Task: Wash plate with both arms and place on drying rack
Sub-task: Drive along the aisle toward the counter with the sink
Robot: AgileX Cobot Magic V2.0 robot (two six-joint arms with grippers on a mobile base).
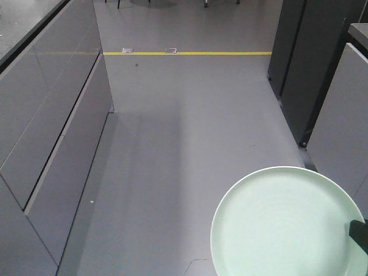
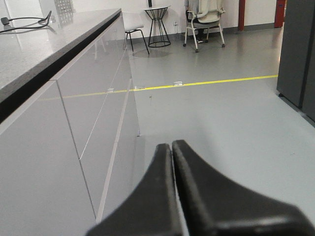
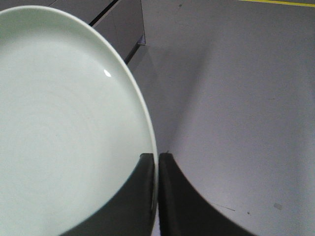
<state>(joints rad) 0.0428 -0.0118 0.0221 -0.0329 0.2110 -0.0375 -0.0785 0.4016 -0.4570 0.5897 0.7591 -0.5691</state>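
Note:
The pale mint-green plate [image 1: 284, 224] hangs in the air above the grey floor at the lower right of the front view. My right gripper [image 3: 156, 156] is shut on the plate [image 3: 64, 118], one finger on each side of its rim; in the front view only a black tip of the right gripper [image 1: 359, 233] shows at the plate's right edge. My left gripper [image 2: 172, 145] is shut with nothing between its fingers, pointing along the floor beside the counter. The drying rack is out of view.
A long grey cabinet run with drawers [image 1: 52, 132] under a dark-edged counter [image 2: 34, 59] lines the left side. Dark tall cabinets [image 1: 305, 57] stand at the right. A yellow floor line [image 1: 184, 53] crosses ahead; chairs and a small table [image 2: 157, 24] stand beyond.

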